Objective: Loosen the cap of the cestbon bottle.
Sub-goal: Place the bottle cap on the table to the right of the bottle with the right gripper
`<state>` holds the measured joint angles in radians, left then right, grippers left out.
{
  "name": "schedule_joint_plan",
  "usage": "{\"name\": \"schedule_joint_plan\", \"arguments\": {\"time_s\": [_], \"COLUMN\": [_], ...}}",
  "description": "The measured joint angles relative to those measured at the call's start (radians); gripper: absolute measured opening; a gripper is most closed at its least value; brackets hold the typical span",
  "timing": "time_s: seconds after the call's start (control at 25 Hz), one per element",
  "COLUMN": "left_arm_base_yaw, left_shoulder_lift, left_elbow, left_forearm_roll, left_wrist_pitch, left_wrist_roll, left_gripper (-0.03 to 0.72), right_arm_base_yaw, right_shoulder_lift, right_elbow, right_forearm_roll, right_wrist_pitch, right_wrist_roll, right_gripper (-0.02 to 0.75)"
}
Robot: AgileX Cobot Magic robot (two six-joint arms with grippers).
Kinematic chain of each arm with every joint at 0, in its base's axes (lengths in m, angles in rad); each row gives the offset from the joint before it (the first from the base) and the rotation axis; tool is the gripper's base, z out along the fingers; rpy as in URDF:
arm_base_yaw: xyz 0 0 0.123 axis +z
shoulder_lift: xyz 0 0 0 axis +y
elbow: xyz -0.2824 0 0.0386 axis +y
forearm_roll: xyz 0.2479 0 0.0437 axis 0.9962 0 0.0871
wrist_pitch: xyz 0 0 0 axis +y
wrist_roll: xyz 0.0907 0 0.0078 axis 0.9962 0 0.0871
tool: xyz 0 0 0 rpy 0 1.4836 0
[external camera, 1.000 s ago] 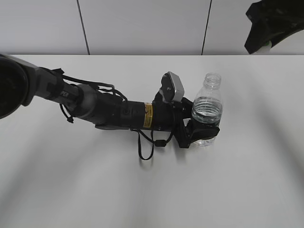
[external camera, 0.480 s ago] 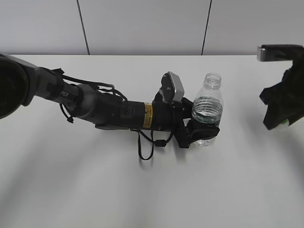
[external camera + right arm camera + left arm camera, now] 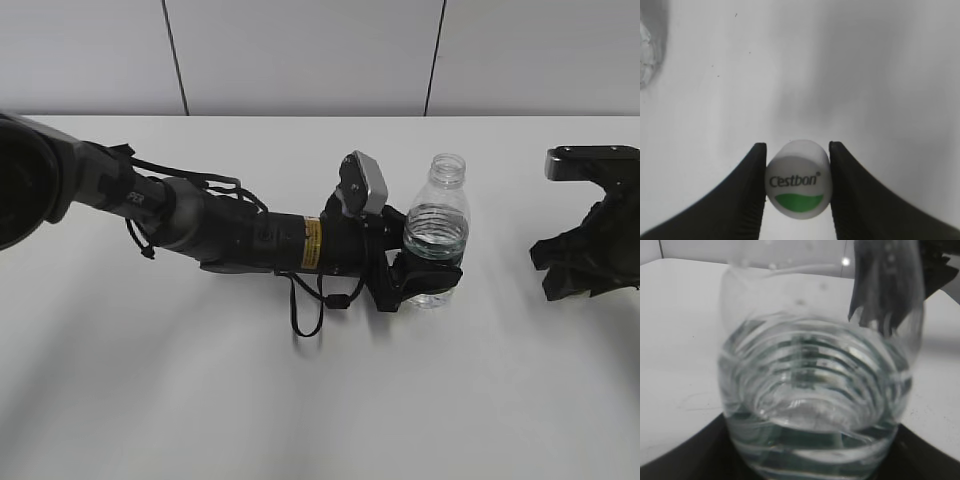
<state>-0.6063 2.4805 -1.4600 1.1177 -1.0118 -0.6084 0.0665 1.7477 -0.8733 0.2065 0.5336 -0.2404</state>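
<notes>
A: Small clear plastic water bottle [image 3: 436, 232]?
B: Right of frame centre, upright on white worktop [image 3: 300, 400], neck uncapped, body clamped by left claw [image 3: 425, 275].
A: White round screw cap [image 3: 799, 178] with green patch?
B: Pinched in right claw [image 3: 797, 180], right edge of frame, well apart from bottle.

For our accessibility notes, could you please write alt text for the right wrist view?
The right end effector grips a white cap printed "Cestbon" above a green patch, one finger on each side. Below lies a plain white table.
</notes>
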Motion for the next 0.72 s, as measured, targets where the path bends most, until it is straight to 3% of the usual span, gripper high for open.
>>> {"name": "schedule_joint_plan", "arguments": {"time_s": [0.72], "left_arm_base_yaw": [0.0], "left_shoulder_lift": [0.0], "left_elbow": [0.0], "left_forearm_roll": [0.0], "left_wrist_pitch": [-0.001], "left_wrist_roll": [0.0], "left_gripper": [0.501], "right_arm_base_yaw": [0.0], "right_shoulder_lift": [0.096], "right_elbow": [0.011], "right_forearm_roll": [0.001], "right_wrist_pitch": [-0.084], "right_wrist_roll": [0.023], "right_gripper": [0.303]}}
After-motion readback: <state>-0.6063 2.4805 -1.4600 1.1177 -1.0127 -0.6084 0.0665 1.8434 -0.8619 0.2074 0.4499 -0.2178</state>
